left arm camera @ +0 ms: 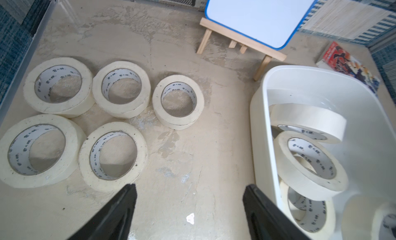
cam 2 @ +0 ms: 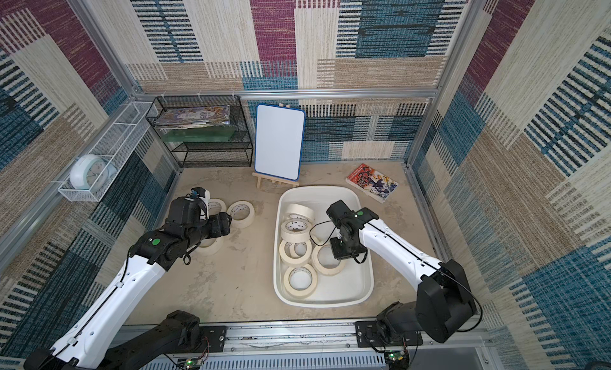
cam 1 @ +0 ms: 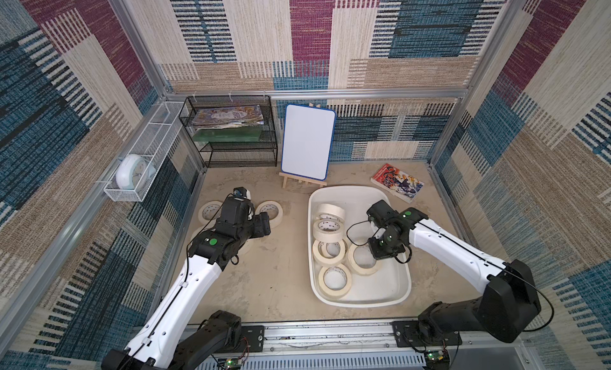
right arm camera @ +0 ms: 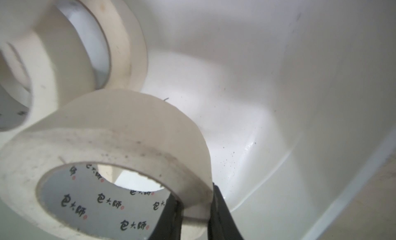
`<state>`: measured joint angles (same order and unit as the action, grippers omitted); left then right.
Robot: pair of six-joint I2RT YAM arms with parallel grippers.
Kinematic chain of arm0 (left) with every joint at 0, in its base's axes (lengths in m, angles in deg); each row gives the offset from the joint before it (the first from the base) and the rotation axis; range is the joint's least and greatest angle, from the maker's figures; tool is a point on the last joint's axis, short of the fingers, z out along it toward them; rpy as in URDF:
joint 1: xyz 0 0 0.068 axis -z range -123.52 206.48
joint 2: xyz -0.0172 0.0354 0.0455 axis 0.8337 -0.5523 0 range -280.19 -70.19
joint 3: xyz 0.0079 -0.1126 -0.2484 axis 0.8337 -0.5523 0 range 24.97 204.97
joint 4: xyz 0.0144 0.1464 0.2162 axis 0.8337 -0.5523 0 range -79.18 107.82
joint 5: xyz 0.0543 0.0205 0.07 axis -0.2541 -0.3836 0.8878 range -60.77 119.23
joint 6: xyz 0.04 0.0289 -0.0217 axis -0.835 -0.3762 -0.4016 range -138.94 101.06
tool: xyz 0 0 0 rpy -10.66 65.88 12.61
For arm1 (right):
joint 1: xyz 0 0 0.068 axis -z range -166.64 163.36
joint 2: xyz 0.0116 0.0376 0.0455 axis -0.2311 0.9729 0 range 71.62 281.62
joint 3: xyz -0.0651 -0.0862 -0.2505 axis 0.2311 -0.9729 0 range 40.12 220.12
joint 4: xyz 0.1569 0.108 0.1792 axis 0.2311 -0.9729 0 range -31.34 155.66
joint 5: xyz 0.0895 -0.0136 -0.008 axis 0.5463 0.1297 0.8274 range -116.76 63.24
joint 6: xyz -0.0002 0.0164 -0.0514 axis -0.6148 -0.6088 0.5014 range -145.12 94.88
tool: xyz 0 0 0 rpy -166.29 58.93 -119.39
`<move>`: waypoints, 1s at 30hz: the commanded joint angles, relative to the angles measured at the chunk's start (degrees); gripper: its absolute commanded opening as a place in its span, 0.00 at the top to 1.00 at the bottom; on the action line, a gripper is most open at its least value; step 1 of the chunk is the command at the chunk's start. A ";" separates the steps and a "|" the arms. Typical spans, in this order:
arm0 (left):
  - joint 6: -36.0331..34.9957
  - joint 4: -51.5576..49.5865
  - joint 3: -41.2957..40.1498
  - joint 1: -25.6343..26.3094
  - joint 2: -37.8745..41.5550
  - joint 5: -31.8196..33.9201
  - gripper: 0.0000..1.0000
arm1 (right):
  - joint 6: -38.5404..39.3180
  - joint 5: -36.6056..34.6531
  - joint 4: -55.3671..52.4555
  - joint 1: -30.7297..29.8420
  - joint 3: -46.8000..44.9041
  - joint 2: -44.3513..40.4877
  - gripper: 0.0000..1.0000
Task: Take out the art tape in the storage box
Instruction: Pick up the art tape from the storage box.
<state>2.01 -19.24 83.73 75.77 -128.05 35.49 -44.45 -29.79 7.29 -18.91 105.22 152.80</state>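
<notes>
Right fingers pinching wall of tape roll inside storage box, left fingers spread wide, empty, above worktop

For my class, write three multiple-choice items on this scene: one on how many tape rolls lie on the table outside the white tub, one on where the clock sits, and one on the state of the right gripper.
1. How many art tape rolls lie on the table outside the storage box?
A) three B) five C) eight

2. Where is the clock?
A) in the white wire basket B) on the table C) in the storage box

3. The right gripper is:
A) open above the table B) shut on an art tape roll in the storage box C) shut and empty

Answers:
1 B: the left wrist view shows five rolls lying flat on the table.
2 A: the clock sits at the basket's near end, on the left wall.
3 B: one finger is inside the roll's core and one outside, pinching its wall.
</notes>
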 commanded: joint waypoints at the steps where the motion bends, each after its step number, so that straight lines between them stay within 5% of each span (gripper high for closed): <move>1: 0.69 -0.20 2.70 4.22 -1.06 0.64 0.17 | 1.17 -4.83 -2.50 -0.01 7.79 3.25 1.00; 11: 1.51 5.90 10.34 22.84 -13.32 -4.07 0.18 | 3.42 -2.73 0.73 0.02 26.35 14.56 1.00; 20: 2.30 17.58 9.74 23.98 -23.17 -1.02 0.18 | 4.15 -1.67 0.33 -0.66 29.61 15.81 1.00; 30: 5.49 24.03 15.02 23.78 -32.82 -6.42 0.18 | 4.27 -1.43 0.90 -0.93 26.79 13.87 1.00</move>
<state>6.45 2.44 97.29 99.57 -159.03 31.30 -40.30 -32.02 6.96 -19.70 132.22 167.51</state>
